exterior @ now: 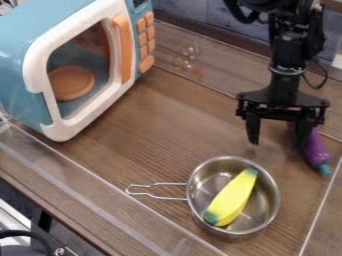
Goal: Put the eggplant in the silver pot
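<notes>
eggplant [317, 153] lies flat on the wood table [147, 150], up-right of the silver pot [231, 196] and apart from it. Long axis runs diagonally, stem cap end toward the lower right, away from the pot. gripper [282, 127] spread wide, empty, pointing down just left of the eggplant. Yellow toy [230, 196] in the pot.

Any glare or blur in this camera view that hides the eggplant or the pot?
Camera view: soft and low-resolution overall; the eggplant is partly hidden behind the open tool; the silver pot shows bright rim reflections but reads clearly; mild sheen on the table.
</notes>
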Robot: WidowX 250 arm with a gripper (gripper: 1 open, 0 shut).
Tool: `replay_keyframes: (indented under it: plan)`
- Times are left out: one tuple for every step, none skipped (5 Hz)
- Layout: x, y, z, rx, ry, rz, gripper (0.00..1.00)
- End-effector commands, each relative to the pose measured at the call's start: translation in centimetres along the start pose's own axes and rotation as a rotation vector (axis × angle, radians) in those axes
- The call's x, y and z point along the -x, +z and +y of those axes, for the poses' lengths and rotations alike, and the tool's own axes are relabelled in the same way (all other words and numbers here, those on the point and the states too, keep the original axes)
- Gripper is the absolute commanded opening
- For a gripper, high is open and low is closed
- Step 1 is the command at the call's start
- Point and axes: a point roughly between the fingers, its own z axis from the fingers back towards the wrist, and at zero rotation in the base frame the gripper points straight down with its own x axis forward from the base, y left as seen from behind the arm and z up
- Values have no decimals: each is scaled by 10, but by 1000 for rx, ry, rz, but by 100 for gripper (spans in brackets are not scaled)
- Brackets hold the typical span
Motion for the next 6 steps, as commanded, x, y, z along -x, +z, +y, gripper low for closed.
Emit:
replay_keyframes:
  plan:
    - [-14,32,-13,75,6,-100,100]
    - [-17,23,-11,99,-42,-112,100]
    - [-21,11,-11,113,-78,-126,100]
    - [-22,12,-6,122,-70,-144,100]
    - [-24,12,-3,129,-70,-160,0]
    - [-22,25,-12,134,-61,-171,0]
